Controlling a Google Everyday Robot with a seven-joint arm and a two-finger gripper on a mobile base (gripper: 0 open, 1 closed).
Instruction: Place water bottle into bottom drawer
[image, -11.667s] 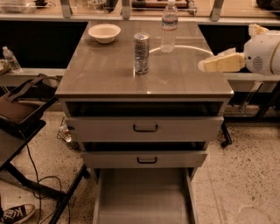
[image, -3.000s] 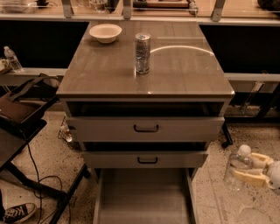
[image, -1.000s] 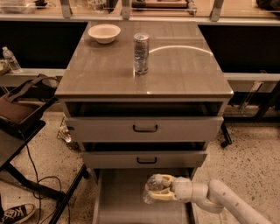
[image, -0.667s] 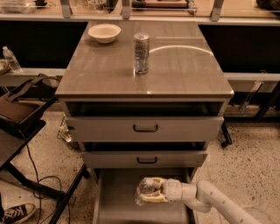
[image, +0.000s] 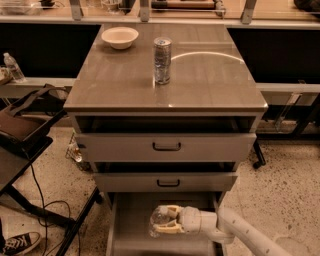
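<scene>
Grey cabinet top (image: 210, 80) with can (image: 162, 60), pincer (image: 163, 222) clasping water bottle (image: 158, 217) over open bottom drawer (image: 131, 231)

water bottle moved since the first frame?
Yes. The water bottle went from the cabinet top, behind and right of the drink can, down into the open bottom drawer, where the gripper clamps it.

This is looking like a lab or workshop: a metal drawer table (image: 210, 85) is standing on speckled floor (image: 285, 185), cables (image: 44, 206) trailing. The hand (image: 162, 222) is clasping the water bottle (image: 157, 216) within the bottom drawer (image: 131, 236).
</scene>
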